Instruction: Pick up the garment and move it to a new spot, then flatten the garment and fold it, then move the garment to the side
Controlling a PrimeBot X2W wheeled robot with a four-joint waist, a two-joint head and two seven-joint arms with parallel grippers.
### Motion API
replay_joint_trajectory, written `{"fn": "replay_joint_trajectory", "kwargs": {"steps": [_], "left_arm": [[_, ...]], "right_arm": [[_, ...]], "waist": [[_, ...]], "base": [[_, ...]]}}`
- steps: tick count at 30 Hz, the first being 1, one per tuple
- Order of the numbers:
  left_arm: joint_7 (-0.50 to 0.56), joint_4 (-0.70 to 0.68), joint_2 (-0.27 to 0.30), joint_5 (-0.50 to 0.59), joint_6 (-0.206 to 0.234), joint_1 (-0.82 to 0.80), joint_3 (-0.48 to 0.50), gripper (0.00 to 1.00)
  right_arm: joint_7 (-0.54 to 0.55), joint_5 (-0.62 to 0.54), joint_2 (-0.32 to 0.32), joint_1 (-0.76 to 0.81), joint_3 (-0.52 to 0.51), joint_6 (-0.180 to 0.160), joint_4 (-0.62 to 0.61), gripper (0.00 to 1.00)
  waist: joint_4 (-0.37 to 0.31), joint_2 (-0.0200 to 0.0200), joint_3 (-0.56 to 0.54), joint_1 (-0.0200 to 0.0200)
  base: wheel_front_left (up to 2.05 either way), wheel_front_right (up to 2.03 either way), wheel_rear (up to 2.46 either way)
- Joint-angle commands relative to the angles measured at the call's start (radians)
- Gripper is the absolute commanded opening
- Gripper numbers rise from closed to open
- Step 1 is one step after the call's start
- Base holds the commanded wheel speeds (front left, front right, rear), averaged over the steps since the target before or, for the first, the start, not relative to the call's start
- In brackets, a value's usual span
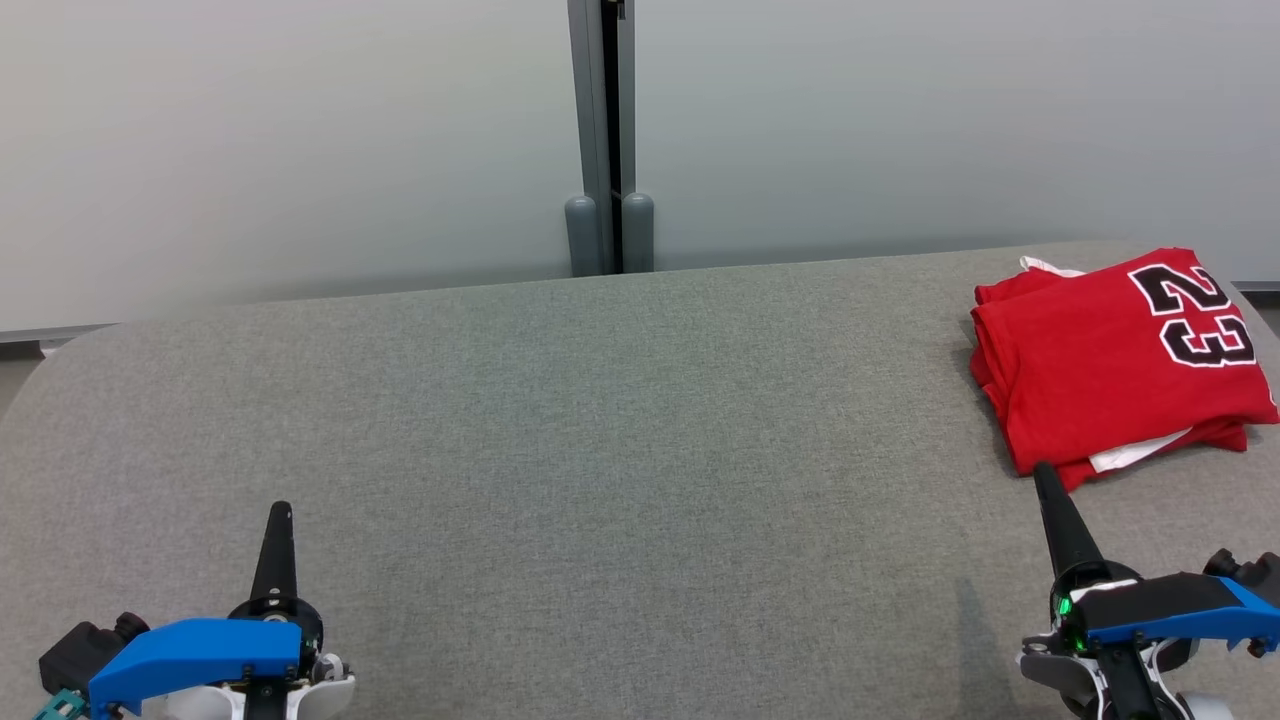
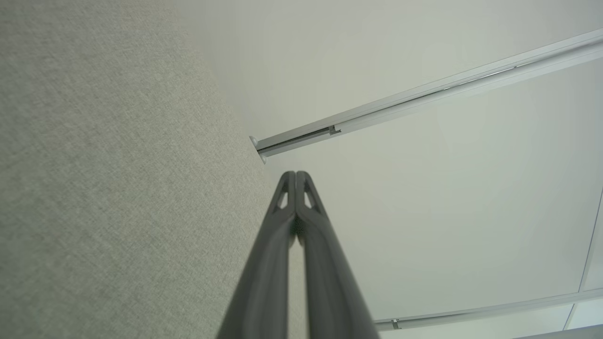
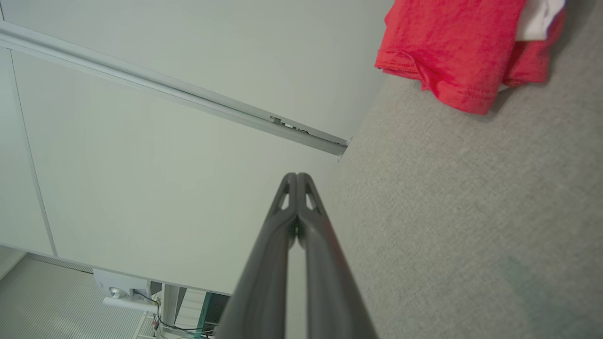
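A red jersey [image 1: 1110,360] with a black "23" and white trim lies folded at the far right of the grey table [image 1: 600,420]. In the right wrist view a corner of the same garment [image 3: 452,52] rests on the cloth surface, apart from my fingertips. My right gripper [image 1: 1045,478] [image 3: 297,176] is shut on nothing, its tip just short of the jersey's near edge. At the lower left my left gripper [image 1: 281,510] [image 2: 296,174] is shut too, hovering over bare table with nothing in it.
A pale partition wall [image 1: 300,130] with a grey vertical post [image 1: 605,140] runs behind the table. The table's rounded left end [image 1: 50,370] curves away. In the right wrist view equipment with cables [image 3: 141,301] shows past the end of the partition wall.
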Motion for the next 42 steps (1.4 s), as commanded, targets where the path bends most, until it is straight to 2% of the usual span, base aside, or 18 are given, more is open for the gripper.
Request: {"fn": "replay_joint_trajectory", "kwargs": {"steps": [1, 42], "left_arm": [[0.008, -0.012, 0.006, -0.025, -0.007, -0.022, 0.006, 0.0], [0.091, -0.038, 0.007, -0.345, -0.019, -0.038, 0.019, 0.0]], "right_arm": [[0.008, 0.024, 0.001, 0.007, -0.007, 0.0, -0.015, 0.0], [0.091, 0.321, 0.019, 0.028, -0.061, 0.0, -0.048, 0.0]], "waist": [[0.001, 0.0001, 0.0, -0.0001], [0.037, 0.0001, 0.004, -0.0001]], "base": [[0.0, 0.0, 0.0], [0.0, 0.0, 0.0]]}}
